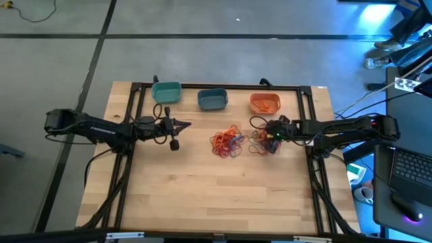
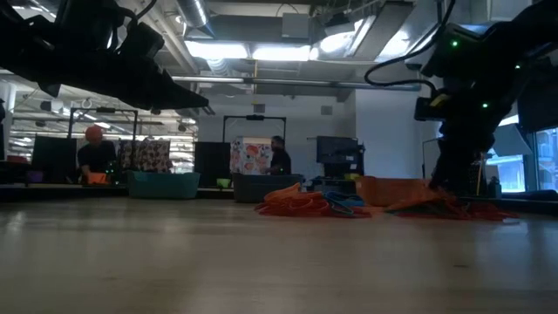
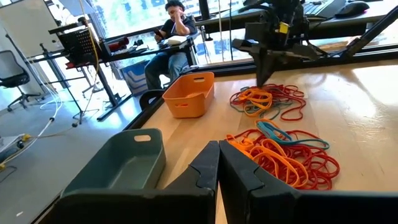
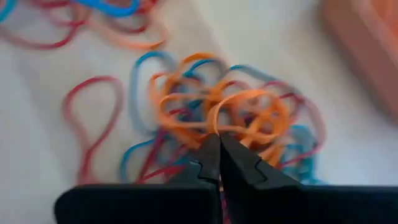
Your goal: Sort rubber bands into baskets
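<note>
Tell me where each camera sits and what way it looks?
High: overhead, looking down; both arms, table.
Low: table height, looking across into the room; arms above.
Left wrist: behind the shut left tool, facing bands.
Right wrist: above the shut right tool, pinching an orange band.
Shared: orange basket in high and left wrist.

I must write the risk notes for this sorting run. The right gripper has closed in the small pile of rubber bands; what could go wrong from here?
1. The right gripper is shut where orange, blue and red rubber bands overlap, so lifting may drag several colours together.
2. Tangled loops could fall off on the way to the orange basket, beside this pile.
3. The tips sit low in the pile; they may have closed on no band at all.
</note>
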Tool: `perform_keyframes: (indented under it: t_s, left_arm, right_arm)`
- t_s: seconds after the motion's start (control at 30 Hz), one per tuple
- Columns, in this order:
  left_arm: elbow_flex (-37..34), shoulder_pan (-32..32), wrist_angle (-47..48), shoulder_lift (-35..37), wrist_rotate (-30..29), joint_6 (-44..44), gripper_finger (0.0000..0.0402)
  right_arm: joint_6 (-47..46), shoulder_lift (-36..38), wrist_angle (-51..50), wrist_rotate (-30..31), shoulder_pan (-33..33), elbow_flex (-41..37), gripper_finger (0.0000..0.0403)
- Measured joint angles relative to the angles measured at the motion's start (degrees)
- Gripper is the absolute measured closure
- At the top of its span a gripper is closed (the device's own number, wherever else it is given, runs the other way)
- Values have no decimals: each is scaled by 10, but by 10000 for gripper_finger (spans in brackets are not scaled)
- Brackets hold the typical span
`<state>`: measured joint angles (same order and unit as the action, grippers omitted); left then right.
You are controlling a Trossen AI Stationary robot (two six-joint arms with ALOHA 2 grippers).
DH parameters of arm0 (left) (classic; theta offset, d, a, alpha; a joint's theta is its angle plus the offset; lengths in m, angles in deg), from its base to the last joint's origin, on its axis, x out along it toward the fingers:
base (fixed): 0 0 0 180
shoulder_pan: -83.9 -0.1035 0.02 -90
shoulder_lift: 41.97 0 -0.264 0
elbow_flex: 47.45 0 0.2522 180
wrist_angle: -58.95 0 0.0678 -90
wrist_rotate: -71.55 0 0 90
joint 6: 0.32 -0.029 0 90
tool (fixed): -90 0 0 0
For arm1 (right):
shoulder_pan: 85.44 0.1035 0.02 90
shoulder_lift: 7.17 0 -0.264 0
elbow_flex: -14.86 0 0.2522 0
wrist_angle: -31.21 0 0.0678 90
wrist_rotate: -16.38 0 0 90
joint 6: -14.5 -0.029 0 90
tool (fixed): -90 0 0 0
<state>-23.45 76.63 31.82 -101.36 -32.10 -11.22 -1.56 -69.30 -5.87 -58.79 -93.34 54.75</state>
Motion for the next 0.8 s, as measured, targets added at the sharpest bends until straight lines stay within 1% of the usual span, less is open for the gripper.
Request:
perform_keyframes:
  t_s: [0.1,0.37,0.57,0.7,0.8]
  left_arm:
    - [0,0,0,0,0,0,396]
    - [0,0,-1,0,0,1,396]
    - [0,0,-1,0,0,2,396]
    - [0,0,-1,0,0,8,396]
    - [0,0,-1,0,0,3,396]
  right_arm:
    - [4,0,12,39,0,0,400]
    - [30,0,81,71,0,0,401]
    - [48,0,99,144,0,0,401]
    - [80,0,122,203,-4,13,402]
    - [106,0,131,212,-16,36,402]
